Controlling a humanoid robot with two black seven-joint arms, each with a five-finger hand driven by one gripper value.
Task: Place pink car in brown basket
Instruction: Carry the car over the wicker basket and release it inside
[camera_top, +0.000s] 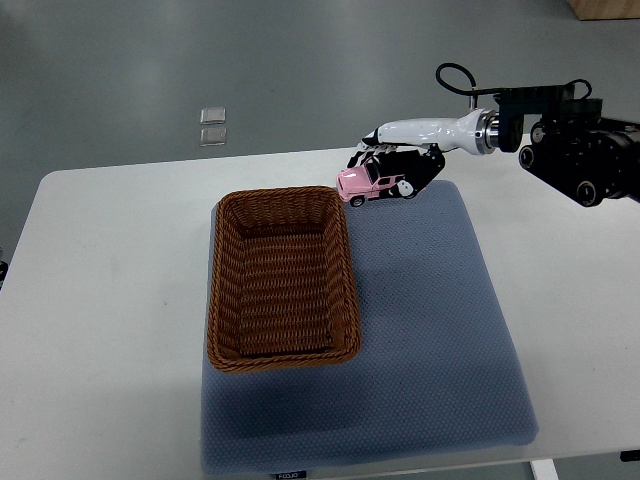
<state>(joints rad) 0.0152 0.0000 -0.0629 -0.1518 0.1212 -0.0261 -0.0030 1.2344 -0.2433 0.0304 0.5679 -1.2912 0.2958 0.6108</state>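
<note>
A pink toy car (364, 184) is held by my right hand (395, 160), which comes in from the right edge. The fingers are curled around the car's far side. The car sits just past the far right corner of the brown wicker basket (222, 300), low over the far edge of the blue-grey mat (430, 330). I cannot tell whether its wheels touch the mat. The basket stands on the mat's left part and holds nothing. The left arm does not show.
The mat lies on a white table (110, 260). Two small clear squares (212, 126) lie on the grey floor beyond the table. The right arm's black joint (580, 155) hangs over the table's far right corner.
</note>
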